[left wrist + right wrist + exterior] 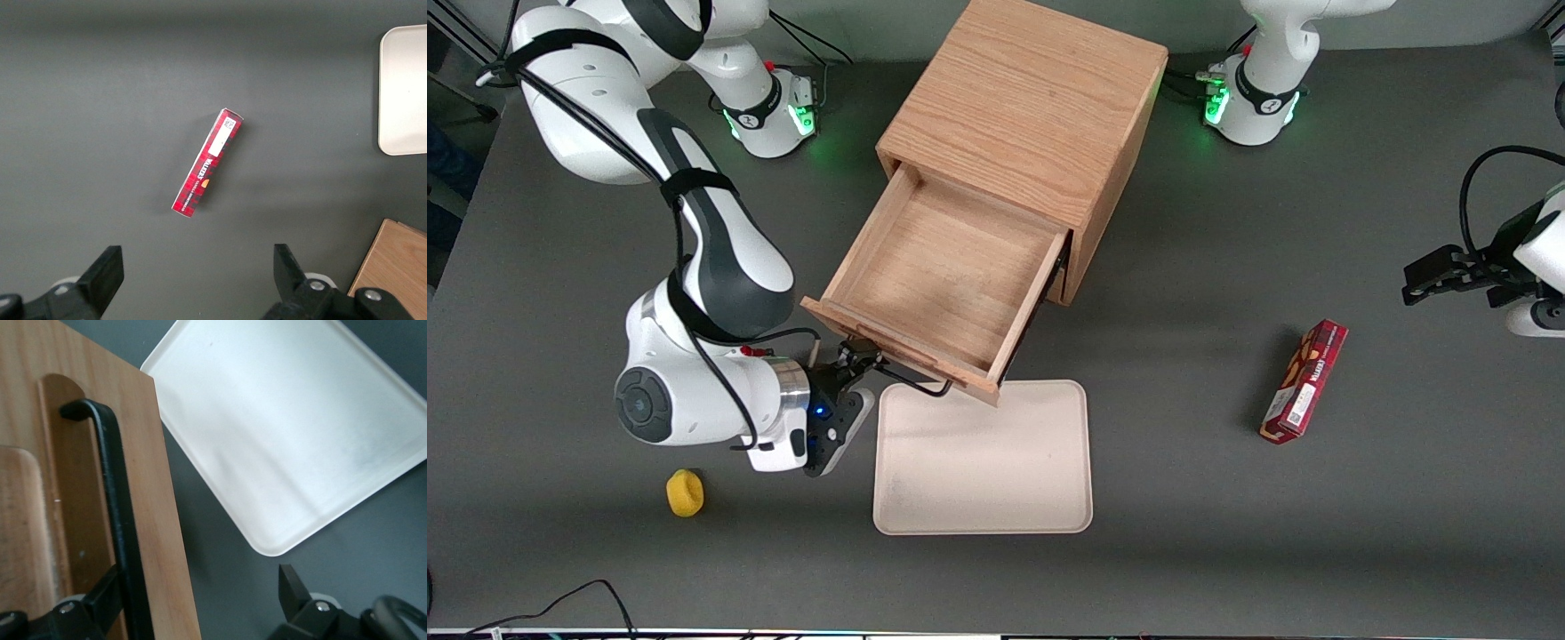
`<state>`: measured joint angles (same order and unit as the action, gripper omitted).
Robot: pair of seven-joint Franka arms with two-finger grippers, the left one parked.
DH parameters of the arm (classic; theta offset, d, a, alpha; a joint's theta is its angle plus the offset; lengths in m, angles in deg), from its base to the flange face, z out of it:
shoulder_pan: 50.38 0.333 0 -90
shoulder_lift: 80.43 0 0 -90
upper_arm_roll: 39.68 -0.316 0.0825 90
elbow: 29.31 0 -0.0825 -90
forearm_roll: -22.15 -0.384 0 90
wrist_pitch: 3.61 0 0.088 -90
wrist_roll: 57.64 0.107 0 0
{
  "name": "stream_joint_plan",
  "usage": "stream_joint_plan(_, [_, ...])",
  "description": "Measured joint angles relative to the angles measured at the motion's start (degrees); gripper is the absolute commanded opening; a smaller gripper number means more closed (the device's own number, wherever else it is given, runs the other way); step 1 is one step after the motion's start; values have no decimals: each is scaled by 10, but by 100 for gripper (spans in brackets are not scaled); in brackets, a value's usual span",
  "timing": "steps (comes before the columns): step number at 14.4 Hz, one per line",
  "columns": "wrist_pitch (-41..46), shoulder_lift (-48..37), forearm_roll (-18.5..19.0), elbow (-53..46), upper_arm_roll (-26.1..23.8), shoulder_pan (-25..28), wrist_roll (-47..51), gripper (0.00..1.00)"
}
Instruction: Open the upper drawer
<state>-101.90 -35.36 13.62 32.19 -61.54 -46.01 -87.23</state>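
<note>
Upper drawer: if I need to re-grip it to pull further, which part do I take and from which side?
Take the upper drawer by its black bar handle, coming at the drawer's front face. The bar stands off a recess in the front panel, leaving room for a finger under it. The gripper is already there, open, with one finger by the bar and the other clear of the wood.
</note>
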Motion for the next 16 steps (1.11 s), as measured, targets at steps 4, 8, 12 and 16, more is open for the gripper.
stream_joint_plan(4, [4,3,0,-51,0,0,0,100])
stream_joint_plan(8, [24,-59,22,-95,-3,5,55,100])
stream_joint_plan(12, [160,-184,57,-91,21,3,262,100])
stream_joint_plan(16, [308,-249,59,-65,136,-14,287,100])
